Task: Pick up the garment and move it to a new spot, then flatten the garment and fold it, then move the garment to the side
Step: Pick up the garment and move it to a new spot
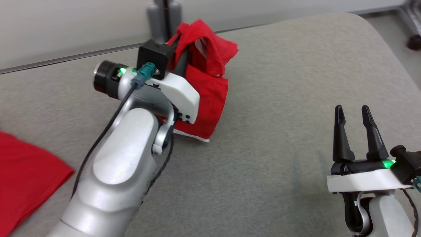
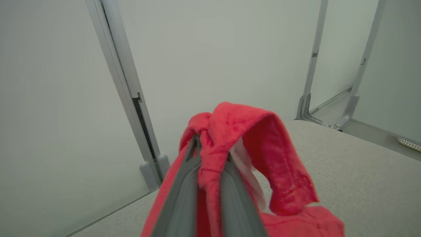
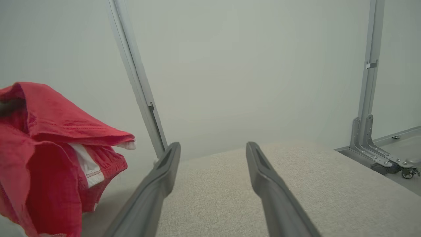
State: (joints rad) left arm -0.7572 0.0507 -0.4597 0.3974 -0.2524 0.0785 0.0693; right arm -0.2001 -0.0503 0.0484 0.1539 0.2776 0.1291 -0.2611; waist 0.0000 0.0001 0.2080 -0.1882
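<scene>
The left arm (image 1: 121, 158) extends up and away over the desk (image 1: 279, 148), with its wrist at far centre-left in the head view. Its left jaws are pressed together on a bunched fold of the red garment (image 1: 210, 82). In the left wrist view both dark fingers (image 2: 182, 197) run up into the cloth, with red fabric squeezed between them and draped over their tips.

The garment hangs from that pinch as a crumpled bundle. It is raised over the grey cloth-covered top at the far side, close to the pale wall (image 2: 213, 49) and just right of a grey upright post (image 2: 126, 82). A white strip (image 3: 87, 164) shows inside the folds, and a white hem edge runs along the lowest corner. Cannot tell whether that corner touches the desk or hangs just clear.

At near right, the right jaws are spread wide with nothing between them. Their fingers (image 1: 340, 138) point away from the robot, well apart from the garment. In the right wrist view the garment sits at the left edge, and bare desk shows between the two fingers.

A second red cloth (image 1: 26, 177) lies flat on the desk at near left, partly cut off by the view's edge and well apart from the held garment.

Grey frame legs with a caster (image 3: 408, 172) stand on the floor past the desk's far right corner.
</scene>
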